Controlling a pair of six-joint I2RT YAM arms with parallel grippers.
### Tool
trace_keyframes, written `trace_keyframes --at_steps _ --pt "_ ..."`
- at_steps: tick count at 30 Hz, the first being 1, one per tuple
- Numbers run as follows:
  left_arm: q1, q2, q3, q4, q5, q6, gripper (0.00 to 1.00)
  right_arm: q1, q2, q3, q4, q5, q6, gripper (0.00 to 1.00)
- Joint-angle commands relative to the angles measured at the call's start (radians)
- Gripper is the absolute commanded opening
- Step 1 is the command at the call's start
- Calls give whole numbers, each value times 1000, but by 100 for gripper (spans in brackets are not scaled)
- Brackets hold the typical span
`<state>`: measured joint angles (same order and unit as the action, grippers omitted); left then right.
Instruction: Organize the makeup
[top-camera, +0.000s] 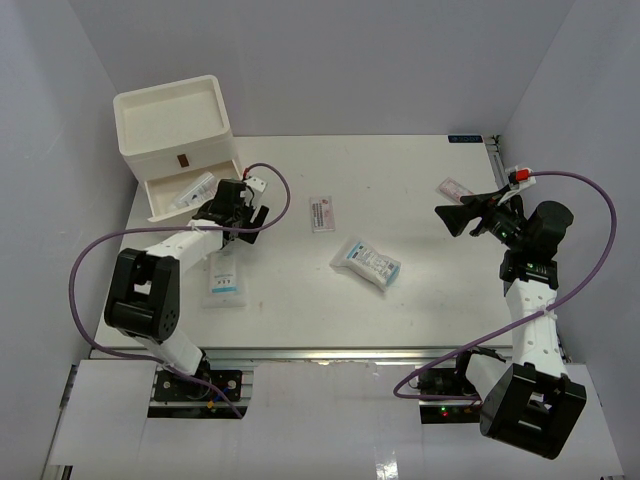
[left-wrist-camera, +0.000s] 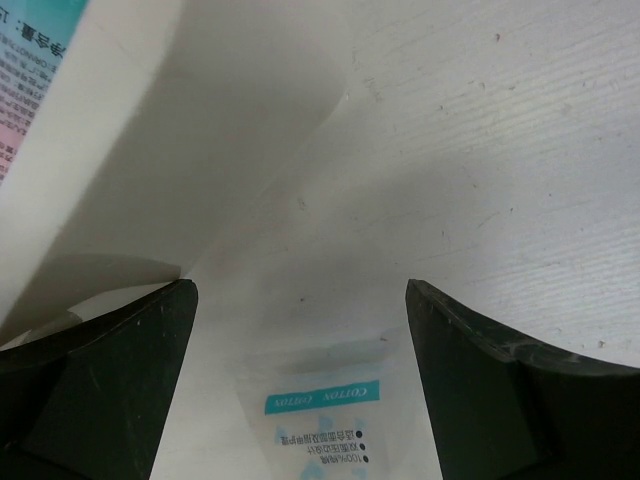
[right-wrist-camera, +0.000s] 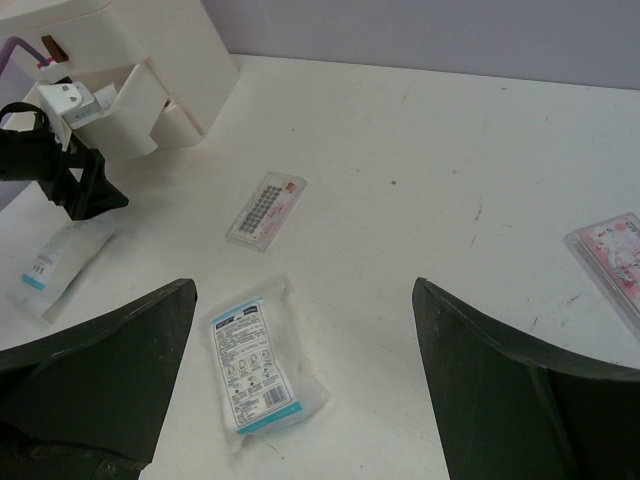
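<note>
My left gripper (top-camera: 238, 214) is open and empty, hovering beside the open drawer (top-camera: 168, 192) of the white drawer box (top-camera: 175, 115). A white tube (top-camera: 193, 190) lies in the drawer. A white-blue cotton sachet (top-camera: 223, 281) lies just below the gripper and shows between its fingers in the left wrist view (left-wrist-camera: 320, 410). My right gripper (top-camera: 448, 220) is open and empty, raised above the table at the right. A white-blue sachet pack (top-camera: 366, 262) lies mid-table, below the gripper (right-wrist-camera: 255, 365). A small pink-white packet (top-camera: 322, 213) lies beyond it (right-wrist-camera: 265, 208). Another pink packet (top-camera: 457, 188) lies at the right (right-wrist-camera: 610, 250).
The drawer's white wall (left-wrist-camera: 150, 150) fills the upper left of the left wrist view, with a printed pack (left-wrist-camera: 25, 60) above it. The table's near edge (top-camera: 330, 352) runs above the arm bases. Grey walls close in on three sides.
</note>
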<state>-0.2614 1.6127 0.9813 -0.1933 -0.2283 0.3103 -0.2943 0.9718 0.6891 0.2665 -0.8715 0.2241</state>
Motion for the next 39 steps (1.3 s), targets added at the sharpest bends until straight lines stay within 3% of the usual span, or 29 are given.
trace_keyframes --at_steps 1,9,13,33,39 --pt "41 18 113 185 -24 43 98 -2 2 0 43 -18 -14 95" --pt "70 16 142 258 19 57 92 -2 10 1 42 -18 -19 95" --pt "118 24 171 255 76 11 98 -2 11 1 40 -17 -20 95" --pt "214 123 260 302 146 -43 98 -2 16 1 37 -13 -28 95" --pt "226 57 133 403 213 -118 98 -2 19 1 36 -12 -28 95"
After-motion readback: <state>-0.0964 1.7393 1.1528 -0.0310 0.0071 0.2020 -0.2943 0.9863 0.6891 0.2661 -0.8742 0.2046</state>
